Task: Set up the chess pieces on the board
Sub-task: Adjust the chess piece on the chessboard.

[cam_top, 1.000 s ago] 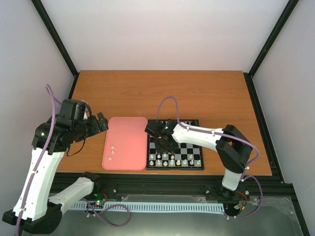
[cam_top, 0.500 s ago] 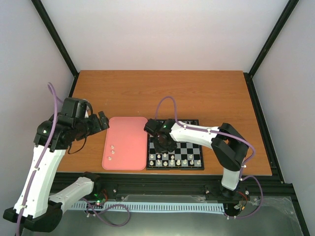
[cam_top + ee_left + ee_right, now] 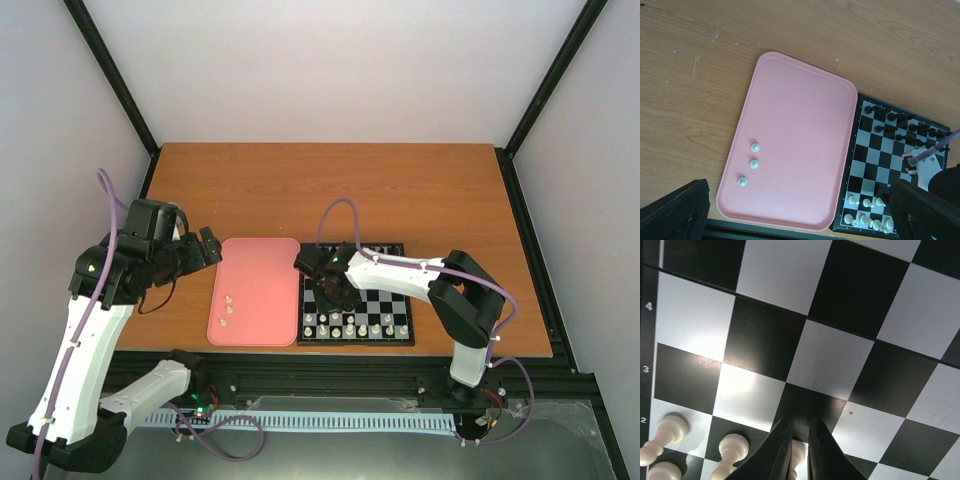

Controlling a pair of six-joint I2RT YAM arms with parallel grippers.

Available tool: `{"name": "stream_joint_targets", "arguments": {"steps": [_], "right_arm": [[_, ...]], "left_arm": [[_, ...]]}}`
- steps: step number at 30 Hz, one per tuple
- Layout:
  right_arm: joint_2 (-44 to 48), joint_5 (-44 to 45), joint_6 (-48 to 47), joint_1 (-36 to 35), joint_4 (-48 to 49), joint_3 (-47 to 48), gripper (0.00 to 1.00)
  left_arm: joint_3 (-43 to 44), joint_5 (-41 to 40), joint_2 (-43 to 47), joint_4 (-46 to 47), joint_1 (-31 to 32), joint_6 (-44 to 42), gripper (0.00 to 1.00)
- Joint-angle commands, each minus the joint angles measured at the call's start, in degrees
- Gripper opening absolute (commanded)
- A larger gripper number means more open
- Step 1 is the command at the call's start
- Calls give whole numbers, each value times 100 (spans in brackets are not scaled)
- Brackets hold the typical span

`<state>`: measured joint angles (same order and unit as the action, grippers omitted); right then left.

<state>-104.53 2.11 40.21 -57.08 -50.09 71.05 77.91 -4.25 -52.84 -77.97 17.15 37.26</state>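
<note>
One tabletop (image 3: 330, 190). Two arms: left arm (image 3: 85, 330), right arm (image 3: 410, 275). One pink tray (image 3: 800, 125). One board (image 3: 875, 150).

Cream-white chessmen (image 3: 754, 163): three on the tray. On the board, the left wrist view shows perhaps seven at the near corner. They are small, and the left gripper's finger hides others. The right wrist view catches four, each only partly seen.

Black chessmen (image 3: 868, 109): two rows along the far side. One purple cable per arm, two in all.
</note>
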Motion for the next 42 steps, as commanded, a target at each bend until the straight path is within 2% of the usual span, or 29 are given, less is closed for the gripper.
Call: {"name": "stream_joint_targets", "arguments": {"steps": [1, 20, 23, 34, 42], "right_arm": [[111, 17, 94, 39, 65, -121, 11], [295, 150, 127, 39, 5, -91, 12], [306, 290, 134, 39, -75, 55, 15], [-79, 92, -179, -96, -265, 1408, 43], [-1301, -447, -308, -435, -66, 3046, 44]], "left_arm": [[-5, 38, 98, 57, -1, -13, 100], [-18, 27, 163, 61, -1, 63, 100], [2, 21, 153, 54, -1, 54, 100], [410, -237, 44, -245, -1, -50, 100], [1128, -1045, 133, -599, -2, 33, 100]]}}
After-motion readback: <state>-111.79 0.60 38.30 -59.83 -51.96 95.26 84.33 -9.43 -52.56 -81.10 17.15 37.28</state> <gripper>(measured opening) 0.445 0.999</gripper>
